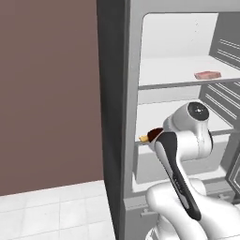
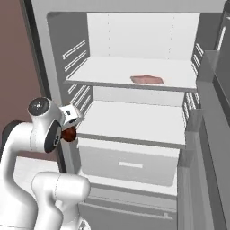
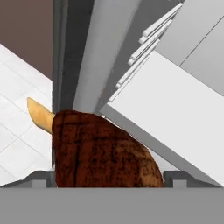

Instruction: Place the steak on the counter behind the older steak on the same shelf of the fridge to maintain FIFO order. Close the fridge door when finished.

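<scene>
My gripper is shut on the steak, a dark brown chunk with a tan end pointing left. In the base views the steak hangs at the front left corner of the fridge's middle shelf, just outside its edge and close to the left wall. The older steak, a flat pink slab, lies on the upper shelf, right of centre near the front. The fridge door stands open at the right. The counter is out of view.
A white drawer front with a handle sits below the middle shelf. The fridge's grey left frame stands right beside the steak. A brown wall and white tiled floor lie left of the fridge.
</scene>
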{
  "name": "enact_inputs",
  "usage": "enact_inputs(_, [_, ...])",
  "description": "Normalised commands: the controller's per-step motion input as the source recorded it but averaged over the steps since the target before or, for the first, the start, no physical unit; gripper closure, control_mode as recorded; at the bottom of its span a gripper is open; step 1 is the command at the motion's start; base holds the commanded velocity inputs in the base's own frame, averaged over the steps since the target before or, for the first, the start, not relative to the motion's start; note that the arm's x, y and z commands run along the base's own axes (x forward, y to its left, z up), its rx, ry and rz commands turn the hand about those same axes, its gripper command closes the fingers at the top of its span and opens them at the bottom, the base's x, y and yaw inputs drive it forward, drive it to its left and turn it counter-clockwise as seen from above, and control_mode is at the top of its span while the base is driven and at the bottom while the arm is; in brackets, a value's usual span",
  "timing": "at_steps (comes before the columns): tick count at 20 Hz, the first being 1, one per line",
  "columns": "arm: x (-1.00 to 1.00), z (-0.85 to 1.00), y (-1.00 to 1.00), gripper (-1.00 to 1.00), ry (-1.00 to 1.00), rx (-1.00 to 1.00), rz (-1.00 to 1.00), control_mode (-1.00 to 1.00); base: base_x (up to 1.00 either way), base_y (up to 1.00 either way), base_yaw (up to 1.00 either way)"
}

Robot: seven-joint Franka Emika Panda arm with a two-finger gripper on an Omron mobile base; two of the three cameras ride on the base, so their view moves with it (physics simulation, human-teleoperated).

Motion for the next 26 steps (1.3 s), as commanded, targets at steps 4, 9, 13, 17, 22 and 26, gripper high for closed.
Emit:
enact_inputs(4, [0.00,0.00,0.00,1.00,0.00,0.00,0.00,1.00,0.04,-0.28,-0.18])
enact_inputs(9, [0.00,0.00,0.00,1.00,0.00,0.00,0.00,1.00,0.12,-0.60,-0.03])
enact_inputs(13, [0.00,0.00,0.00,1.00,0.00,0.00,0.00,1.00,0.42,-0.57,0.00])
enact_inputs(17, [0.00,0.00,0.00,1.00,0.00,0.00,0.00,1.00,0.17,-0.35,0.00])
enact_inputs(22, [-0.13,0.29,-0.01,1.00,-0.16,-0.05,0.00,-1.00,0.03,0.00,0.00])
enact_inputs(26, [-0.51,1.00,0.00,1.00,-0.36,-0.22,-0.01,-1.00,0.00,0.00,0.00])
